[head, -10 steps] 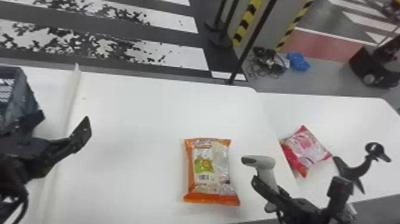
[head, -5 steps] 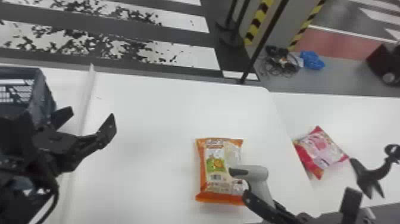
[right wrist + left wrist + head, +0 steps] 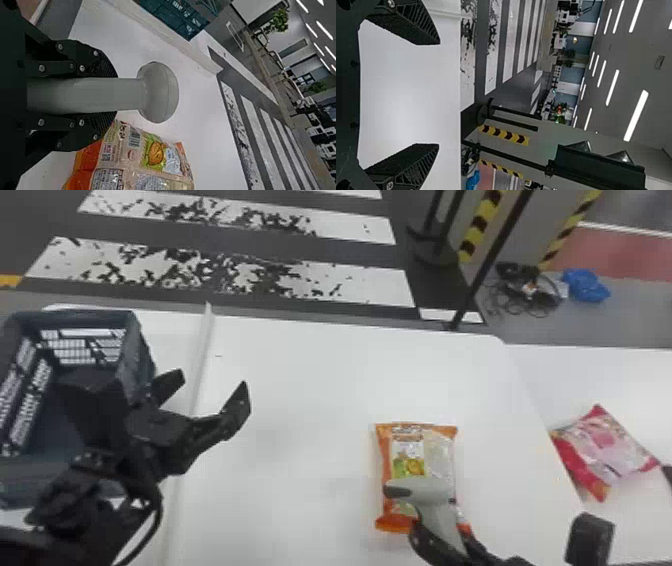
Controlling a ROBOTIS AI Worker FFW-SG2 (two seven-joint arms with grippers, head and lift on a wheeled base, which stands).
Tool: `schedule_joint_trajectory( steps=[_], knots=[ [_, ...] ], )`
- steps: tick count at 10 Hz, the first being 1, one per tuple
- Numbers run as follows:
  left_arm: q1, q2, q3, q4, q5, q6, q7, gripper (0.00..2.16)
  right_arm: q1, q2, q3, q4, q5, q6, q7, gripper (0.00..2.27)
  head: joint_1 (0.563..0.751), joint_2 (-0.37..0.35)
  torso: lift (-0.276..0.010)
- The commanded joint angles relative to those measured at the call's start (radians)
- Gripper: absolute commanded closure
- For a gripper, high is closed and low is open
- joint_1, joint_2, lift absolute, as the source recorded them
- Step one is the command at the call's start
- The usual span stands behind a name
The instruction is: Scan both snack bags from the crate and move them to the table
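My left gripper (image 3: 210, 400) stands open above the table beside the blue-grey crate (image 3: 137, 355); in the left wrist view the gripper (image 3: 401, 95) has nothing between its spread fingers. Low in the head view, my right gripper (image 3: 440, 540) holds a grey handheld scanner (image 3: 430, 492) upright, its head over the lower part of the orange snack bag (image 3: 407, 450). The right wrist view has that gripper (image 3: 107, 95) shut on the scanner's handle (image 3: 79, 95), with the orange bag (image 3: 134, 158) lying close by, barcode side up. The pink-red snack bag (image 3: 602, 445) lies on the right table section.
A raised white strip (image 3: 200, 360) runs between the crate and the main white table (image 3: 300, 390). A black stand (image 3: 577, 535) is beyond the far edge of the table. Cables (image 3: 525, 287) and a blue bag (image 3: 585, 285) lie on the floor beyond.
The head view has swung left, bringing more of the crate into sight. The scanner, held in my right gripper, has moved left from beside the orange bag to over its lower part.
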Motion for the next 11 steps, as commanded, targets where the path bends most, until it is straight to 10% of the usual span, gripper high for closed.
schedule_joint_trajectory(
  steps=[1, 11],
  knots=[
    [0.009, 0.004, 0.004, -0.006, 0.000, 0.000, 0.000, 0.07, -0.022, 0.001, 0.026, 0.064, 0.023, -0.090, -0.052, 2.24, 0.695, -0.158, -0.087],
    [0.020, -0.004, 0.012, -0.018, 0.000, -0.003, -0.007, 0.07, -0.010, 0.001, 0.059, 0.178, 0.105, -0.250, -0.193, 2.24, 0.695, -0.198, -0.087]
  ],
)
